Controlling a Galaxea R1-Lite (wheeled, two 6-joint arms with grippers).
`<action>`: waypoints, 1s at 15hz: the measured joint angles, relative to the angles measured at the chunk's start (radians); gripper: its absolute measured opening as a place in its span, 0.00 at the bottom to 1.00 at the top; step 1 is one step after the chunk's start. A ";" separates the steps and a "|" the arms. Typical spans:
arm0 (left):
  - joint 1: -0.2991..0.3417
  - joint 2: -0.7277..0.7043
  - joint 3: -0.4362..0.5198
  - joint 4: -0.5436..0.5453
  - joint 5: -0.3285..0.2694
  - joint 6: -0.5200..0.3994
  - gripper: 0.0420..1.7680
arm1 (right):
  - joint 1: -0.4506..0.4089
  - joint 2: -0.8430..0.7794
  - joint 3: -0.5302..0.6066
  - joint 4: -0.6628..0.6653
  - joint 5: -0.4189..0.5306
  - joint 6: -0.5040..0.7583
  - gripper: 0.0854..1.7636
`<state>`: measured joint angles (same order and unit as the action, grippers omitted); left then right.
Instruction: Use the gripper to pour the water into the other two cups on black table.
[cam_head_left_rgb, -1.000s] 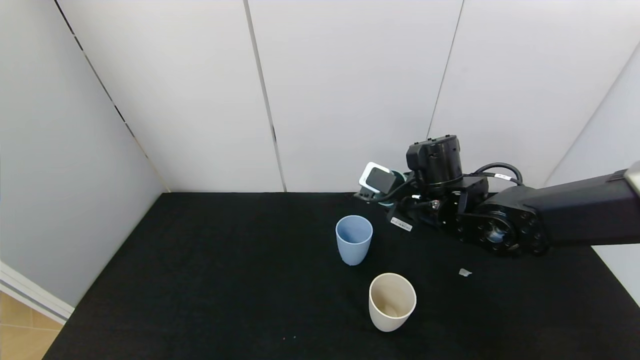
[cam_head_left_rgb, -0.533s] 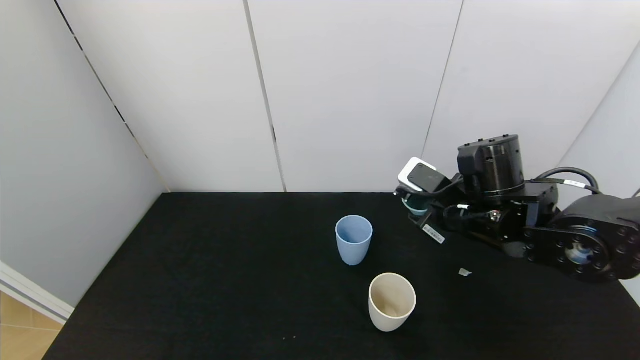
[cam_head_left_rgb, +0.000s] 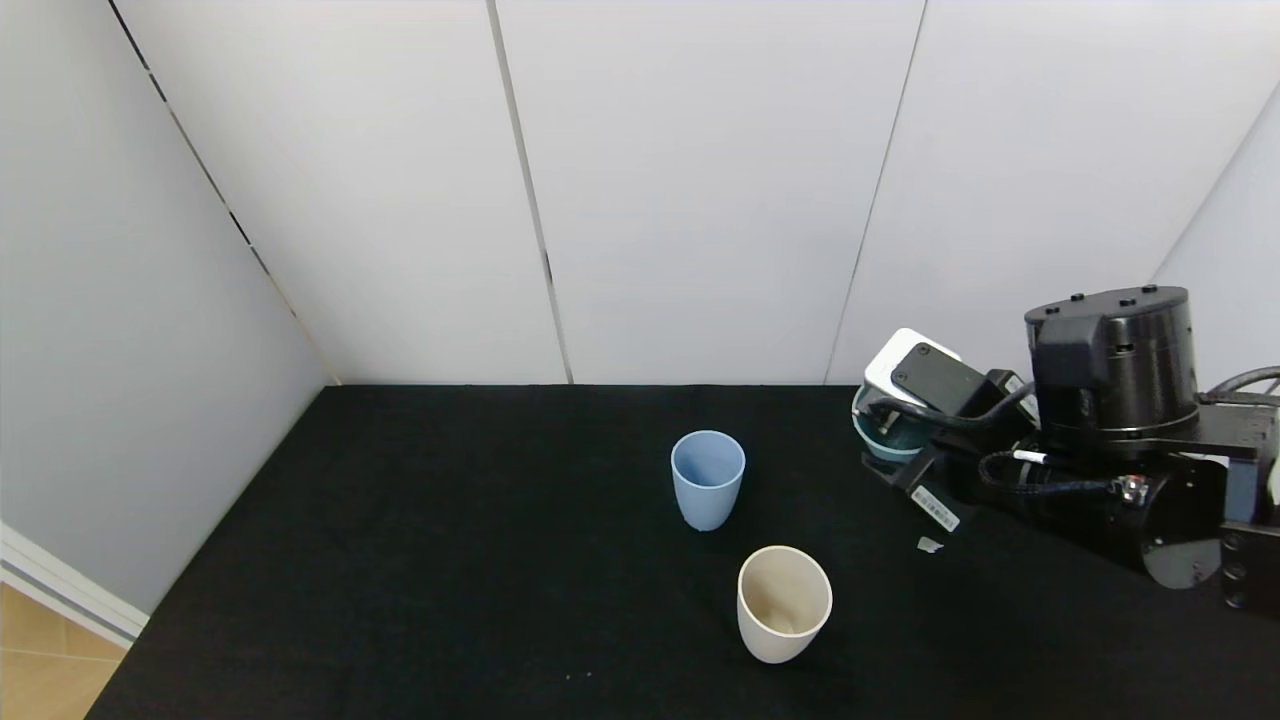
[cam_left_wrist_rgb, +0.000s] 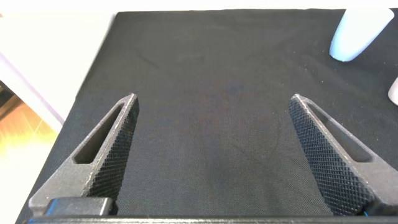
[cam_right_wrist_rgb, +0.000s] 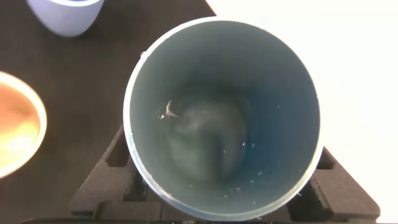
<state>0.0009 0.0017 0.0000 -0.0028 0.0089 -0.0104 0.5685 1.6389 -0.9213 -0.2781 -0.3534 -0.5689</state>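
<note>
Right gripper (cam_head_left_rgb: 893, 452) clamped on upright teal cup (cam_right_wrist_rgb: 222, 118), looks drained; pouring into blue cup (cam_head_left_rgb: 708, 479) and cream cup (cam_head_left_rgb: 784, 603) appears done; left gripper (cam_left_wrist_rgb: 214, 155) wide open, empty.

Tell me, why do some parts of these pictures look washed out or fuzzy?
Left wrist view: the wall beyond the black table is blown out to near white, and the light blue cup looks soft. Right wrist view: the area past the table edge is pure white glare, while the teal cup held in the right tool fills the frame, its near rim blurred. Head view: evenly lit, straight wall seams bend outward.
</note>
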 joint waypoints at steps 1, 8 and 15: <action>0.000 0.000 0.000 0.000 0.000 0.000 0.97 | 0.006 -0.020 0.020 0.000 -0.001 -0.001 0.66; 0.000 0.000 0.000 0.000 0.000 0.000 0.97 | 0.106 -0.080 0.134 -0.002 -0.013 -0.009 0.66; 0.000 0.000 0.000 0.000 0.000 0.000 0.97 | 0.164 -0.032 0.139 0.000 -0.086 -0.104 0.66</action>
<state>0.0013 0.0017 0.0000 -0.0028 0.0089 -0.0100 0.7326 1.6072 -0.7821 -0.2785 -0.4391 -0.6734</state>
